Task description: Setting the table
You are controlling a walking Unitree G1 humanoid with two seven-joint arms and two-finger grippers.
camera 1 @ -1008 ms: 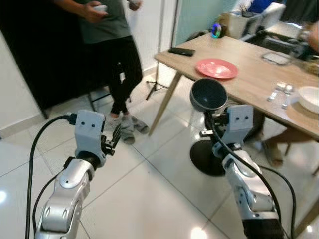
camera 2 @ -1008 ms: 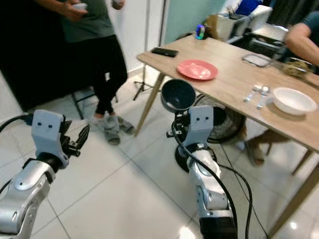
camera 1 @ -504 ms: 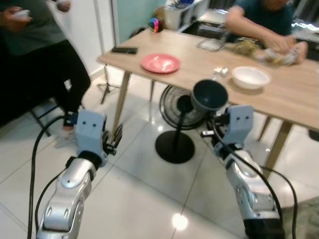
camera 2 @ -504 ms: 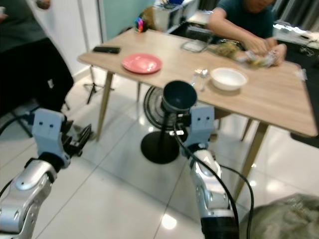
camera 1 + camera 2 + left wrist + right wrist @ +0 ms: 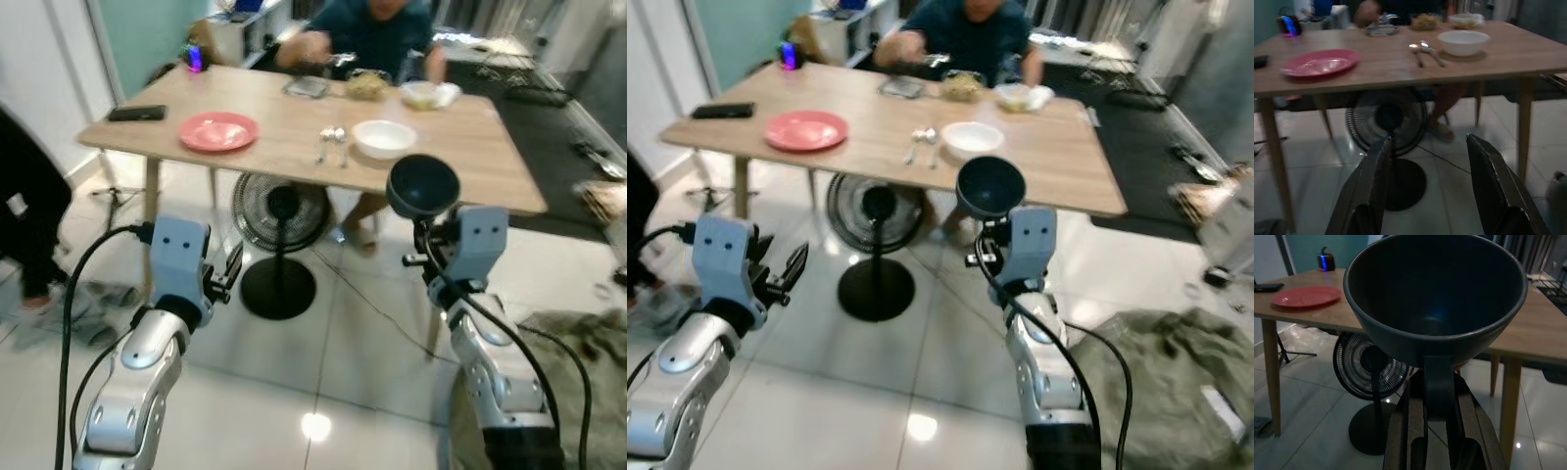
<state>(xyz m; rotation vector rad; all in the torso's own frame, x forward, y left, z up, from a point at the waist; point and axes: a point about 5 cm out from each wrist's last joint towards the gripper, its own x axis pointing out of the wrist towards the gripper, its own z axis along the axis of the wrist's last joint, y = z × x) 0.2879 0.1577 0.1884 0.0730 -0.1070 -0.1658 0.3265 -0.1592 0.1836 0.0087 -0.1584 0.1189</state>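
Observation:
My right gripper (image 5: 1436, 399) is shut on the handle of a dark bowl (image 5: 422, 186), held upright at chest height in front of the wooden table (image 5: 470, 171). On the table lie a pink plate (image 5: 217, 131), two spoons (image 5: 331, 143) and a white bowl (image 5: 384, 138). In the right wrist view the dark bowl (image 5: 1435, 293) sits just above the fingers. My left gripper (image 5: 1427, 176) is open and holds nothing, raised at the left (image 5: 230, 269), short of the table's near edge.
A person (image 5: 370, 34) sits at the far side of the table with food containers (image 5: 428, 93). A black phone (image 5: 137, 114) lies near the table's left end. A standing fan (image 5: 281, 220) is under the table. Crumpled cloth (image 5: 578, 338) covers the floor at right.
The view has swung right, so the table now stands straight ahead and the standing person has slid off to the left. Both grippers keep their pose; the bowl stays held.

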